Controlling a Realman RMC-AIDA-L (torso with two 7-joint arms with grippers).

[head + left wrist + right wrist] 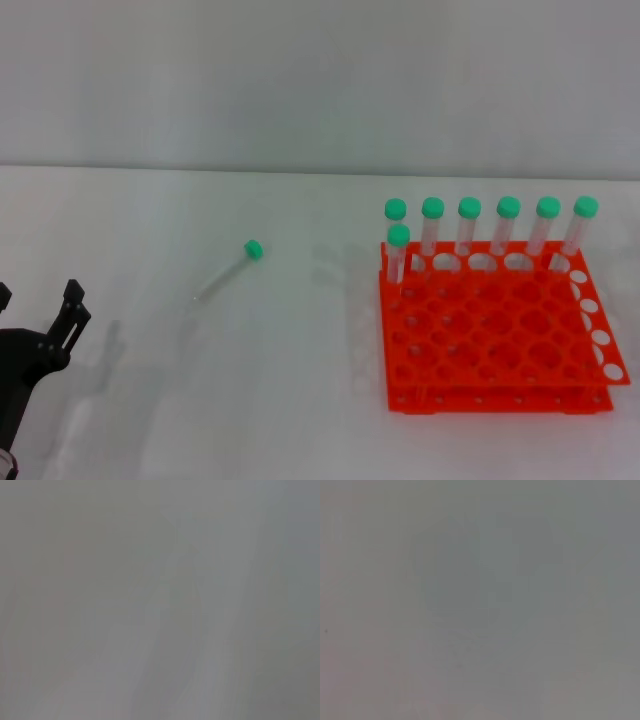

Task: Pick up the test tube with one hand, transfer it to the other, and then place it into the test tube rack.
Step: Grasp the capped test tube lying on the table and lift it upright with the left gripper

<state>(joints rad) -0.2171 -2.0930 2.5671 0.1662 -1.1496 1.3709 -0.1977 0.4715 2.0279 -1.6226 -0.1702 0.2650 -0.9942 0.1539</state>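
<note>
A slim clear test tube (pixel 224 272) with a green cap lies on its side on the white table, left of centre in the head view. The orange-red rack (pixel 500 335) stands at the right with several green-capped tubes (pixel 470 228) upright along its far row and one in its left column. My left gripper (pixel 38 300) is at the lower left edge, open and empty, well to the left of the lying tube. My right gripper is out of view. Both wrist views show only plain grey surface.
The white table (pixel 300 400) runs back to a pale wall at its far edge. Bare tabletop lies between the lying tube and the rack.
</note>
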